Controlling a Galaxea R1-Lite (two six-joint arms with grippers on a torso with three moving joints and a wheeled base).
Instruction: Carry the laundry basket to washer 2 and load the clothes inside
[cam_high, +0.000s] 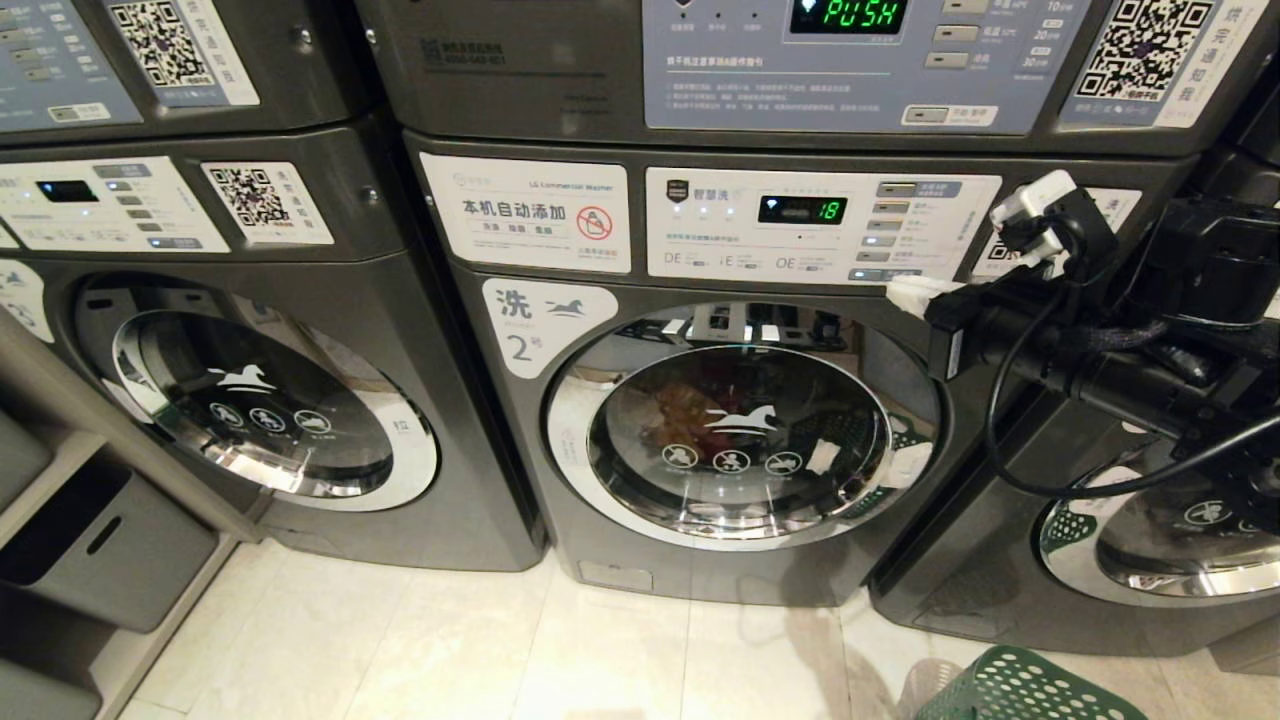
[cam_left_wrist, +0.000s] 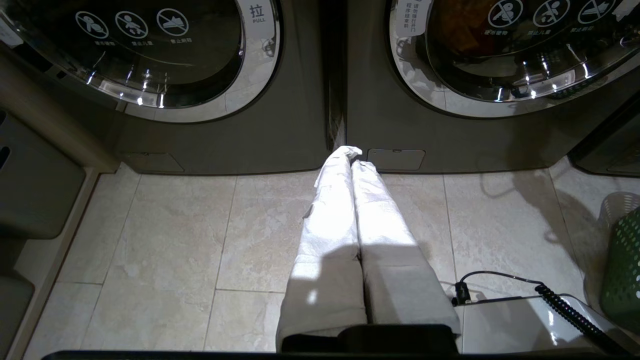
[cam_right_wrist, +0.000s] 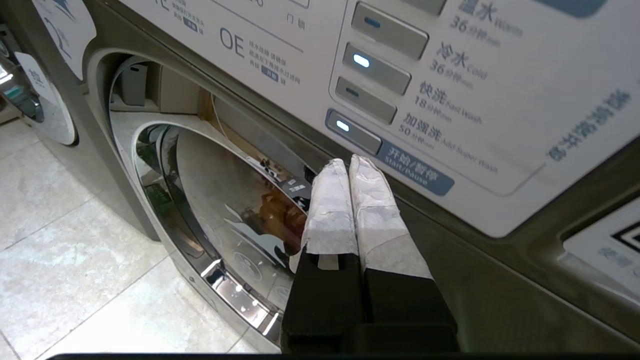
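Not much room is left up by the control panel (cam_high: 822, 222) of washer 2 (cam_high: 740, 400): the right gripper (cam_high: 912, 291) is parked with its pads pressed together just below the lit start button (cam_right_wrist: 353, 131), with the panel face close ahead of it. The round door (cam_high: 740, 440) is seen shut, so the drum is blocked off by glass and chrome. Low down, open floor tile (cam_left_wrist: 165, 240) is found in front of the washers, where the left gripper (cam_left_wrist: 352, 152) hangs closed near the seam between two machines. On the right the laundry basket (cam_high: 1020, 690) is set on the floor, and grey bins (cam_high: 100, 550) crowd the left edge.
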